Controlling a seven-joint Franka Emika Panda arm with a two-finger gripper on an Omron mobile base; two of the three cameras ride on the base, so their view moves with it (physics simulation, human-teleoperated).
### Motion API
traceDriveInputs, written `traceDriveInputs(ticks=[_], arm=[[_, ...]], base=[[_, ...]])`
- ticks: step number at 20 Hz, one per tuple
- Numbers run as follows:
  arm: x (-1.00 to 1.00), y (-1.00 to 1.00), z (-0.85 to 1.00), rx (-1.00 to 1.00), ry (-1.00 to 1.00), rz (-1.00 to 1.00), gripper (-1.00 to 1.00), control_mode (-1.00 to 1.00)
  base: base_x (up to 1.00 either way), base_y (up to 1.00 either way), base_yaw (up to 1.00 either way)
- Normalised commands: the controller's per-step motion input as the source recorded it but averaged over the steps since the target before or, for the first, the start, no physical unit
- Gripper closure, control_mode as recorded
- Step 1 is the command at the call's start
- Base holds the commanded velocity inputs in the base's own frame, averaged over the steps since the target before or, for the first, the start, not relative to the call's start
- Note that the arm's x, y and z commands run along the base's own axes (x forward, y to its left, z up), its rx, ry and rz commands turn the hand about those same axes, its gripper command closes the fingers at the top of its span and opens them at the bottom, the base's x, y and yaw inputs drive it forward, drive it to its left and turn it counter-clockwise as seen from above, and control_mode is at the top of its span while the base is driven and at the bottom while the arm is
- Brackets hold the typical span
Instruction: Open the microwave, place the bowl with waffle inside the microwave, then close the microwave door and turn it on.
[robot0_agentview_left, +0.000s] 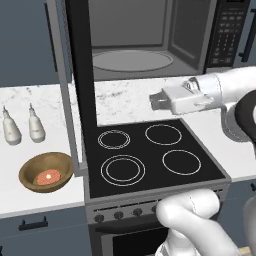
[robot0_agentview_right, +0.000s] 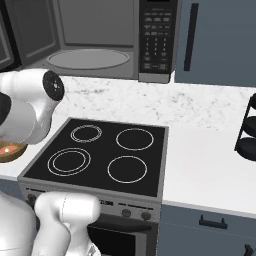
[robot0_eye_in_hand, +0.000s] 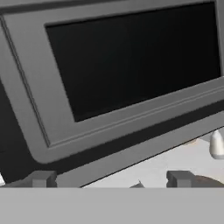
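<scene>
The microwave (robot0_agentview_left: 190, 30) stands open above the back of the counter, its grey inside and glass turntable (robot0_agentview_left: 132, 60) bare. The microwave door (robot0_agentview_left: 80, 75) is swung out to the left and shows edge-on; in the hand view its inner frame and dark window (robot0_eye_in_hand: 131, 57) face me. My gripper (robot0_agentview_left: 156, 101) hovers in the air in front of the microwave, pointing left at the door, open and holding nothing; its fingertips (robot0_eye_in_hand: 41, 178) stand wide apart. The brown bowl (robot0_agentview_left: 46, 171) holding the reddish waffle (robot0_agentview_left: 48, 176) sits on the counter left of the stove, below the door.
A black stovetop (robot0_agentview_left: 150, 150) with ring burners lies below the gripper. Two white bottles (robot0_agentview_left: 22, 125) stand on the left counter behind the bowl. A black tiered rack (robot0_agentview_right: 247, 130) stands at the far right. The keypad (robot0_agentview_right: 157, 37) is on the microwave's right side.
</scene>
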Motion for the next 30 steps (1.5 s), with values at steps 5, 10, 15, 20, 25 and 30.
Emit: traceDriveInputs(ticks=[5, 10, 15, 20, 25, 30], arm=[[0.0, -0.11, -0.41, -0.09, 0.38, -0.24, -1.0, -1.0], [0.0, -0.09, -0.52, 0.05, 0.48, -0.03, -1.0, -1.0], [0.2, 0.18, -0.87, -0.06, 0.15, -0.01, -1.0, -1.0], [0.3, 0.16, -0.78, -0.31, 0.09, -0.28, -1.0, -1.0], [0.53, 0.0, -0.22, -0.13, 0.24, -0.3, -1.0, -1.0], [0.36, 0.19, -0.52, -0.1, 0.2, -0.12, -1.0, -1.0]], base=[[0.0, 0.0, 0.0], [0.0, 0.0, 0.0], [0.0, 0.0, 0.0], [0.0, 0.0, 0.0], [0.0, 0.0, 0.0], [0.0, 0.0, 0.0]])
